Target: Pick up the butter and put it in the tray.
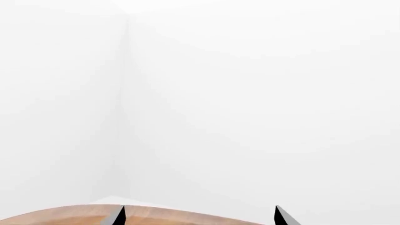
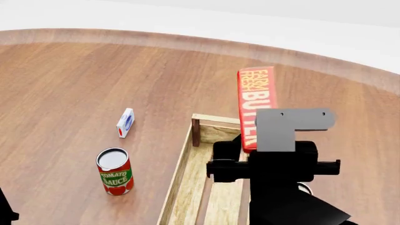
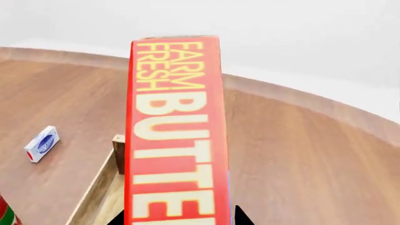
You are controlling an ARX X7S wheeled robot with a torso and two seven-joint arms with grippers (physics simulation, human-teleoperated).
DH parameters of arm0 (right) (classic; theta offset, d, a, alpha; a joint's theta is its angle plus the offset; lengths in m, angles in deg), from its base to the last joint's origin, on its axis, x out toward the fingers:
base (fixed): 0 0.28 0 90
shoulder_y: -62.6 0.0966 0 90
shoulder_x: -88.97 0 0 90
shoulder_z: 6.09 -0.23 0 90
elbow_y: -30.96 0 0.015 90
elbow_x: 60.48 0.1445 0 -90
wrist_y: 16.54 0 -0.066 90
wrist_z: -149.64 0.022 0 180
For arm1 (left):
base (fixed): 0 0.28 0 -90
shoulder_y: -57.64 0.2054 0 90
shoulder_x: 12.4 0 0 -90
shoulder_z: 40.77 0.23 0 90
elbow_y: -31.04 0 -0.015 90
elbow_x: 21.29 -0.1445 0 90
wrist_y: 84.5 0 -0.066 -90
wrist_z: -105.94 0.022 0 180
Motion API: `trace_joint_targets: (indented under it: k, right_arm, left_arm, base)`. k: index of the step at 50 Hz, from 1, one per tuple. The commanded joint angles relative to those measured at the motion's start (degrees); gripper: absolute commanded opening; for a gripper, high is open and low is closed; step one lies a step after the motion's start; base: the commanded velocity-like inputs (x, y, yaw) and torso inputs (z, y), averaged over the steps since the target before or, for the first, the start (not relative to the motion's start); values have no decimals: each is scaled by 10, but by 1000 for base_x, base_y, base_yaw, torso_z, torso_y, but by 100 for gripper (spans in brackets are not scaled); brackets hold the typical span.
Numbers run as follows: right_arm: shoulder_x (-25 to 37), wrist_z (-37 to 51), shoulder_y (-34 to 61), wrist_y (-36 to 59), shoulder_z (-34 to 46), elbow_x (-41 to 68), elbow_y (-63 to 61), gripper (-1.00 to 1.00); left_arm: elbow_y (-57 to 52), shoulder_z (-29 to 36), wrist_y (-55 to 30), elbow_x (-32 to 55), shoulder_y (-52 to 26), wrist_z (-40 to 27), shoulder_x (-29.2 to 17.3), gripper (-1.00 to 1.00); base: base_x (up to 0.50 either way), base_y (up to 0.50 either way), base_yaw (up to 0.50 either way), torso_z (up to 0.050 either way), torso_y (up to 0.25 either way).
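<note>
A: The right gripper (image 3: 178, 220) was clamped on the butter (image 2: 256, 101), carrying it above the tray (image 2: 181, 180)'s far end.

B: Carry step, I'd say; next, lower it inside and let go. Left gripper (image 1: 198, 216)?

A: Fingers apart, holding nothing. The box was red-orange, yellow lettering, held edge-up.

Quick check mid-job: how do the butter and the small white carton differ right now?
The butter is a long red-orange box with yellow and white lettering; the small carton is white with blue and red and looks much smaller. The butter is held in the right gripper above the tray; the carton rests on the table, clear of the tray. Both are rectangular packages.
</note>
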Motion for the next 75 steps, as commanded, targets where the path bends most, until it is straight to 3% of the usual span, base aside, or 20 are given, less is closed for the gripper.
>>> trace_joint_targets:
  k: [1, 32, 48, 75]
  right_arm:
    - [-65, 23, 22, -11, 11, -45, 51, -100]
    - [-172, 136, -15, -100, -55, -40, 119, -100]
    - [-182, 93, -9, -110, -4, -54, 223, -100]
    - [-183, 65, -21, -171, 13, -62, 317, -100]
  left_arm:
    - [2, 0, 2, 2, -1, -1, -2, 100]
    - [-1, 12, 2, -3, 1, -5, -5, 100]
    - [1, 9, 6, 2, 1, -6, -7, 100]
    - [6, 12, 12, 4, 0, -8, -9, 100]
  base:
    - [0, 0, 0, 0, 0]
    - [0, 0, 0, 0, 2]
    - [0, 0, 0, 1, 1]
    - [0, 0, 0, 0, 2]
